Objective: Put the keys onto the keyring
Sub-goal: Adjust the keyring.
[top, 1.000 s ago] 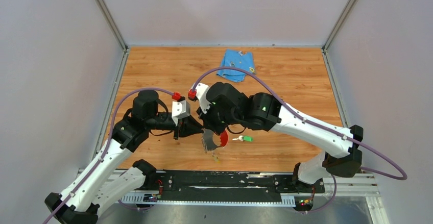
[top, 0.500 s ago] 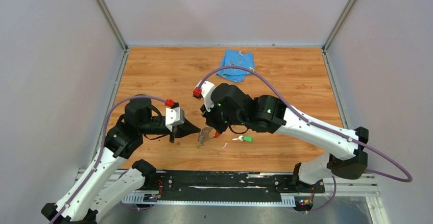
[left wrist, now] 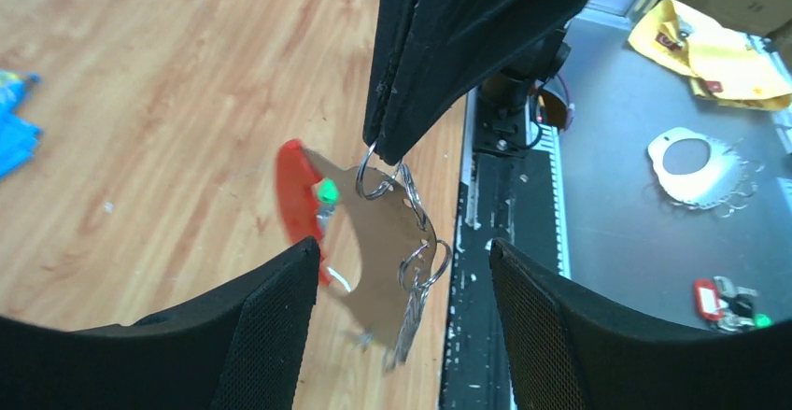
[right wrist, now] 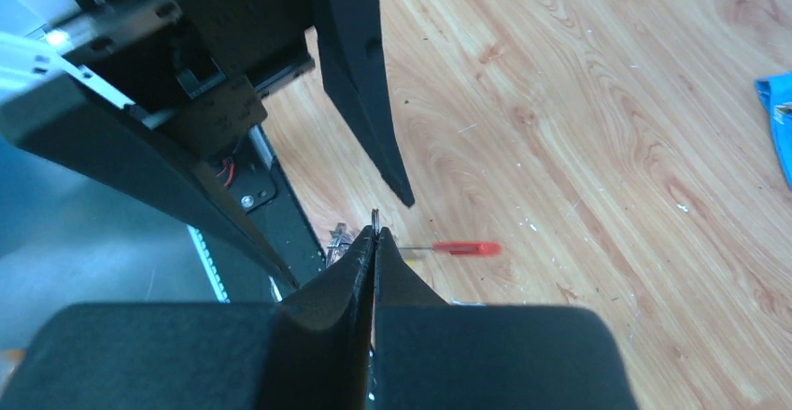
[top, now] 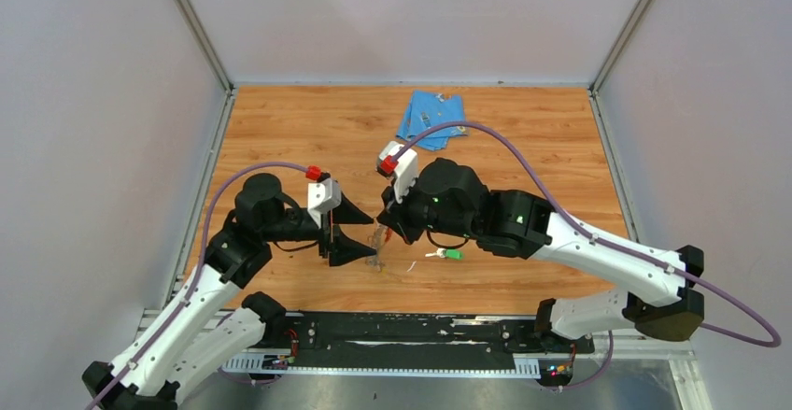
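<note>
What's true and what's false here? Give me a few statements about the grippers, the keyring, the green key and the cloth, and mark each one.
1. The right gripper is shut on the keyring. True.
2. The left gripper is clamped on the keyring. False: its jaws stand open, one on either side of it.
3. The green key lies on the table. True.
4. The blue cloth lies right under the keyring. False: it lies at the table's far edge, well apart.
</note>
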Robot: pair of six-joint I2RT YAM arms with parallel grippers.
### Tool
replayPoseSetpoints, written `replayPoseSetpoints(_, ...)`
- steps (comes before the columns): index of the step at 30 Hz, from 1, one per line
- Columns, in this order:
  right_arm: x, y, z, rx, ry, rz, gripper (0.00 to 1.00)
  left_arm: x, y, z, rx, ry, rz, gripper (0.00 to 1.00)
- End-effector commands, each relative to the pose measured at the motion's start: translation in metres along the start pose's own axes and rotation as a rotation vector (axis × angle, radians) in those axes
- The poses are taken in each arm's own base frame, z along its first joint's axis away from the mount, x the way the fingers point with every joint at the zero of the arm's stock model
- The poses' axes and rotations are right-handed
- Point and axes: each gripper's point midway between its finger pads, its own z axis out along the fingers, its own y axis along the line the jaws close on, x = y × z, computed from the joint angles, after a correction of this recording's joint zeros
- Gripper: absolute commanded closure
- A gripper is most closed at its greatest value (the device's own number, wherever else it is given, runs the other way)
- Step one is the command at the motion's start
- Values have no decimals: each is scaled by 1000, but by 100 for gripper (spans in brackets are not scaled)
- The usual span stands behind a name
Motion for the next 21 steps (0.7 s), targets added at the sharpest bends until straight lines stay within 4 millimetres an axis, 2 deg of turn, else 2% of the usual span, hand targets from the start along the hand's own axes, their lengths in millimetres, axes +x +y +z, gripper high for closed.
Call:
replayPoseSetpoints(1,-9,-18,7,136,2,25,100,1,1,10,34,-21,-75,30)
replayPoseSetpoints(3,-6,-34,5,241,69,22,100,-1,12,8,-33,-33,-14,30)
replayPoseSetpoints(4,-3,-40,5,286,105,19,100,-3,25,4,-121,-44,26,31)
replayPoseSetpoints(5,-1,-44,4,315,129,21,100,-6,40,-2,-216,-54,97,32)
replayPoseSetpoints(7,3,-48,5,355,171,27,100,-11,54,-14,-330,-83,200,33)
replayPoseSetpoints(9,8,-51,8,381,201,33,100,-12,51,-18,-334,-100,272,32)
replayPoseSetpoints(15,17,-49,26,403,282,47,100,12,50,-13,-315,-53,420,37)
replayPoseSetpoints(18,16,-50,28,414,281,54,100,20,51,-9,-304,-18,469,39)
replayPoseSetpoints(21,14,-52,27,435,273,66,100,19,55,-8,-329,-18,477,41)
